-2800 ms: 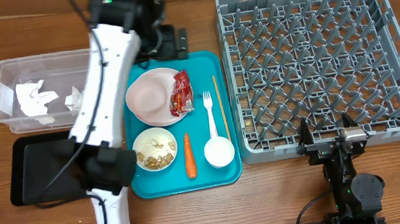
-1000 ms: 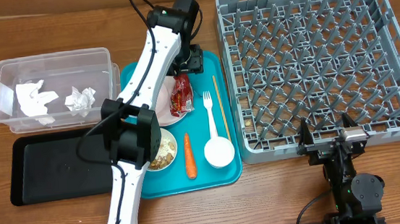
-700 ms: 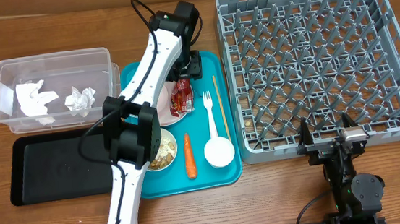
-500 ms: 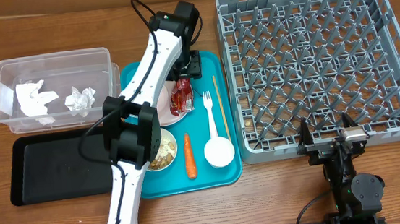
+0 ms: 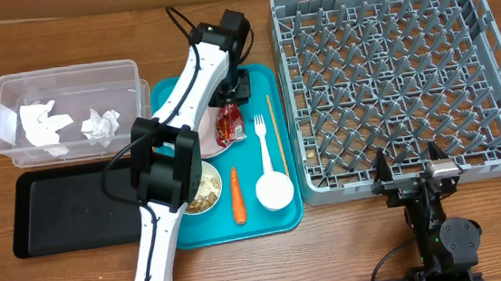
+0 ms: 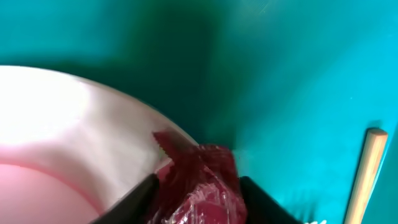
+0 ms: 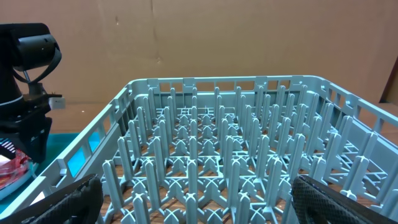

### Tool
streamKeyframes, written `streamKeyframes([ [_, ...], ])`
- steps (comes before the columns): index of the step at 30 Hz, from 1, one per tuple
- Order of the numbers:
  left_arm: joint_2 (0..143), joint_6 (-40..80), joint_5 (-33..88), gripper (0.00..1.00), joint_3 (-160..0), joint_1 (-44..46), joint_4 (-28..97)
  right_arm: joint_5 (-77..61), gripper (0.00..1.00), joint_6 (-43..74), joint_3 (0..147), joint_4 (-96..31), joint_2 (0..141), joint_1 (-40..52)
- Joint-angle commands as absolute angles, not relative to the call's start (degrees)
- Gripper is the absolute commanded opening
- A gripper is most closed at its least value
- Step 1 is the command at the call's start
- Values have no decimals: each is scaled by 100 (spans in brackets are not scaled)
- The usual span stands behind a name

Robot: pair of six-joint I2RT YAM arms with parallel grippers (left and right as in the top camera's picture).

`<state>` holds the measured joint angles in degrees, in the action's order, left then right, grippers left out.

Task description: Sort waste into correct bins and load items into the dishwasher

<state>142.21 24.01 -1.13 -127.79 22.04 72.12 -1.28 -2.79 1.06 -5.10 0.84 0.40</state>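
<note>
My left gripper (image 5: 228,104) is down on the teal tray, closing on the top end of the red snack wrapper (image 5: 225,126). In the left wrist view the wrapper (image 6: 200,186) fills the gap between the black fingers (image 6: 140,196), at the edge of the pale pink plate (image 6: 68,130). The thin wooden stick (image 6: 367,174) lies to the right. A white bowl of brownish food bits (image 5: 203,189), the carrot (image 5: 235,197), the white fork (image 5: 262,139) and a small white bowl or cup (image 5: 275,190) lie on the tray. My right gripper (image 7: 208,208) stands open before the grey dish rack (image 5: 400,82).
The clear tub (image 5: 64,88) at the left holds two crumpled napkins (image 5: 47,125). The black tray (image 5: 66,211) lies in front of it. The teal tray (image 5: 284,215) sits between these bins and the rack. My left arm (image 5: 180,119) crosses over the plate and food bowl.
My left arm lowered onto the wrapper. The wrapper now looks shorter and bunched. The right arm has not moved.
</note>
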Motion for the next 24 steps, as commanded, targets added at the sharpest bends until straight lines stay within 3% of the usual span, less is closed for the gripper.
streamKeyframes([
  [1, 14282, 2344, -191, 31, -12768, 2165, 7203, -141, 100, -285, 45, -471, 23, 21],
  [8, 14280, 2224, -191, 23, -12857, 2088, 7354, -141, 100, -285, 45, -471, 23, 21],
  [20, 14280, 2226, -191, 19, -13681, 2075, 7795, -141, 100, -285, 45, -471, 23, 21],
  [23, 14280, 2224, -191, 4, -13712, 2075, 7852, -141, 100, -285, 45, -471, 23, 21],
  [24, 14280, 2226, -191, 4, -13712, 2075, 7887, -141, 100, -287, 45, -471, 23, 21],
])
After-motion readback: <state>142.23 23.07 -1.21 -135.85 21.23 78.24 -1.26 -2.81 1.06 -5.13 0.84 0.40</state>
